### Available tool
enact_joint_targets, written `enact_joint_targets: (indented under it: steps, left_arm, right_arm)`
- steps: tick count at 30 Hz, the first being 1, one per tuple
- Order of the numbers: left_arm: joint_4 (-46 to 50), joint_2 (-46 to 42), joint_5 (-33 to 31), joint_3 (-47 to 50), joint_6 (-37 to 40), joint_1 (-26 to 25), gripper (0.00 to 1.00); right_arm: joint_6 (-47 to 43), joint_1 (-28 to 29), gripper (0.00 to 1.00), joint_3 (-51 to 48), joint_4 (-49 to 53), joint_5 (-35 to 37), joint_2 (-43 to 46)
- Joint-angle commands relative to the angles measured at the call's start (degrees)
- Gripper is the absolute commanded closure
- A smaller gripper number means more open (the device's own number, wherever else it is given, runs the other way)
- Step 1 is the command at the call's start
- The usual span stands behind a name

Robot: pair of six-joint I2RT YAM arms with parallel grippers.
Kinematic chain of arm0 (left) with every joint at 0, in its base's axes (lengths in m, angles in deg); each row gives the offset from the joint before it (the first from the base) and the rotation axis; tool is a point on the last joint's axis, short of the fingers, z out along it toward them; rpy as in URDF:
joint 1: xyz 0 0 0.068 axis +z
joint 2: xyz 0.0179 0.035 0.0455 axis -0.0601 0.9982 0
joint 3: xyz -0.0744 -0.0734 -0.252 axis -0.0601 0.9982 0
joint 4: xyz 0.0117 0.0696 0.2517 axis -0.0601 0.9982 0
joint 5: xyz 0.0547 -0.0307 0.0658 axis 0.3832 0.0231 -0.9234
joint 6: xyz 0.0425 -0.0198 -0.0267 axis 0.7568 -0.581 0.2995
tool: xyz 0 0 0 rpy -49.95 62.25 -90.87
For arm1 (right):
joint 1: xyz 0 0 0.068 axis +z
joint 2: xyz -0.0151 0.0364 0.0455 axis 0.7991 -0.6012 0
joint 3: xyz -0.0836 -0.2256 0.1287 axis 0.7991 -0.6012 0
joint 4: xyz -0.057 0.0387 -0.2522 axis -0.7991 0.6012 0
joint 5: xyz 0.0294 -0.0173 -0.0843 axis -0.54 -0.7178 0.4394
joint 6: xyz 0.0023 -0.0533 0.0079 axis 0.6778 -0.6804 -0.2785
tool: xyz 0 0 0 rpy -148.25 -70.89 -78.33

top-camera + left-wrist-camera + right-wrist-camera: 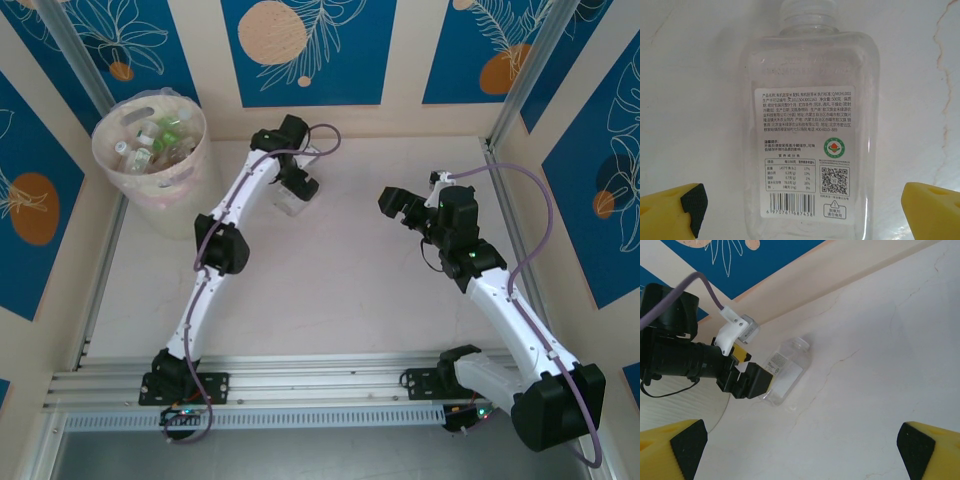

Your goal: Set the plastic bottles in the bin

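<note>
The left hand (801,206) hangs right over a clear bottle (805,90) that lies flat on the table (685,100). The hand is spread wide on both sides of the base end and does not touch it. The bottle's long axis runs across the closing line, so a plain squeeze should do. The right hand (800,445), also spread and empty, is farther off, and the bin (150,195) stands to the left

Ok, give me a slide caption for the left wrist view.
Open left gripper above a clear plastic bottle lying label-up on the white table.
</note>
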Motion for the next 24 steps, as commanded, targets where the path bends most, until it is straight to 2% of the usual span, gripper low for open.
enact_joint_targets:
  steps: [1,8,14,21,24]
  left_arm:
    - [-0.16,2.63,-1.26,-0.12,3.12,-0.19,0.0]
    - [-1.1,4.35,0.11,-0.12,6.02,-0.32,0.0]
    - [-1.71,7.23,-4.2,-0.13,6.5,-0.15,0.0]
    - [-2.42,4.7,0.91,-0.21,5.24,0.03,0.25]
    - [-2.09,1.66,4.25,-0.21,5.24,-0.03,0.28]
  right_arm:
    - [-0.35,-0.33,0.01,-0.42,0.58,1.43,1.01]
    - [0.08,-0.43,0.0,-0.42,0.45,1.17,0.72]
    - [0.0,-0.5,0.0,-0.15,0.95,1.17,0.86]
    - [0.11,-0.53,0.0,-0.06,0.96,1.08,0.87]
    - [-0.04,-0.56,0.0,-0.06,1.31,1.08,0.95]
